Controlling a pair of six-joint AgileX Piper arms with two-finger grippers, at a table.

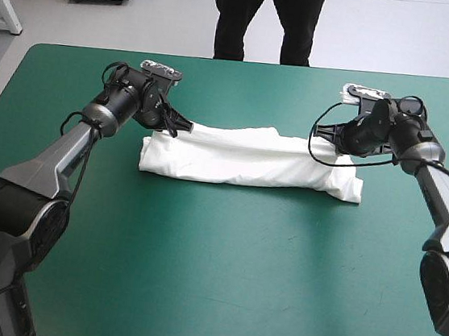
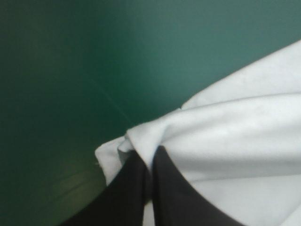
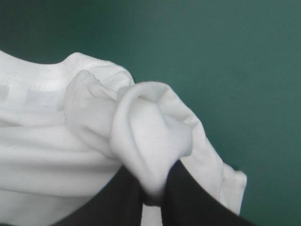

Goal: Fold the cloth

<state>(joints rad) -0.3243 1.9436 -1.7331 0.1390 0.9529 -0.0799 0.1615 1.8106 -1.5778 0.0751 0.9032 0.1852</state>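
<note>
The white T-shirt (image 1: 250, 159) lies as a long folded band across the middle of the teal-green table. My left gripper (image 1: 179, 124) pinches the band's far left corner, and my right gripper (image 1: 319, 133) pinches its far right corner. In the left wrist view the black fingers (image 2: 136, 188) meet in a point with white T-shirt (image 2: 225, 141) cloth bunched between them. In the right wrist view the black fingers (image 3: 188, 197) are shut on a rolled fold of the T-shirt (image 3: 146, 136), and a stitched hem shows beside it.
Bare teal-green cover (image 1: 212, 272) stretches from the T-shirt to the near edge. A narrower strip of cover (image 1: 249, 90) lies between the T-shirt and the far edge.
</note>
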